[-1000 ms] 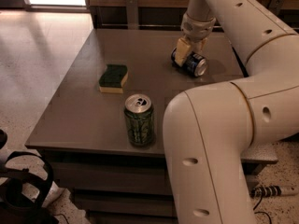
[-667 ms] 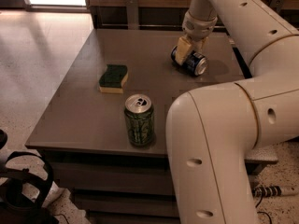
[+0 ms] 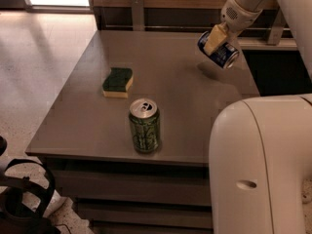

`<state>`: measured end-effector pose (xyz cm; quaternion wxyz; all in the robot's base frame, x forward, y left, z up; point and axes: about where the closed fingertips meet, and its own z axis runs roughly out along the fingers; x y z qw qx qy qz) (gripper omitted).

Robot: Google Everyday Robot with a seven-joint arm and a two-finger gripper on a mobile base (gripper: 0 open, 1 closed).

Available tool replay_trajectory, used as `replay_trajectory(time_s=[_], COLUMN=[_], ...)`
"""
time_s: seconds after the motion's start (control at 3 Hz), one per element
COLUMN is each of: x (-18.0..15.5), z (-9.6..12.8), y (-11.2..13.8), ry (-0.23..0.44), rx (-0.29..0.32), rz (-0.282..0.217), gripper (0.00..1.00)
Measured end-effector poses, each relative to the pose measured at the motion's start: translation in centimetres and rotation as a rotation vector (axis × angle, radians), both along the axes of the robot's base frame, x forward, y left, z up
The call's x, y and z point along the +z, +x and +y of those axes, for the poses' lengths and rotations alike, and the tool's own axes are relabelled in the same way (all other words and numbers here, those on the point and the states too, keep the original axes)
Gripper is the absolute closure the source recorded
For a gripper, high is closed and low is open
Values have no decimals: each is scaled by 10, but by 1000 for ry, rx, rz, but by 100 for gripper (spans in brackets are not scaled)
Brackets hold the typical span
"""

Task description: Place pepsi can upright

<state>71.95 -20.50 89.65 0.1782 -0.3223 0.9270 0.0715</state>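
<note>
The pepsi can (image 3: 222,51) is dark blue with white markings and silver ends. It hangs tilted on its side in the air above the far right part of the grey table (image 3: 87,111), casting a shadow below it. My gripper (image 3: 216,40) is shut on the pepsi can, with a yellowish finger pad (image 3: 213,39) across its side. The white arm comes down to it from the top right.
A green patterned can (image 3: 144,125) stands upright near the table's front edge. A green and yellow sponge (image 3: 118,82) lies left of centre. My arm's large white body (image 3: 258,165) fills the lower right. A wooden wall with rails runs behind the table.
The gripper has lifted the pepsi can off the table and carried it up and to the right. The green can and sponge have not moved.
</note>
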Motion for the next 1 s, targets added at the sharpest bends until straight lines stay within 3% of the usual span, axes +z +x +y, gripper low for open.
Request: replay_trajectory(time_s=[0.33, 0.67, 1.0], x=[21, 36, 43], z=[-19, -20, -2], y=[-7, -11, -10], ry=[109, 221, 316], rx=[33, 108, 211], rz=[-82, -156, -205], gripper=[100, 100, 100])
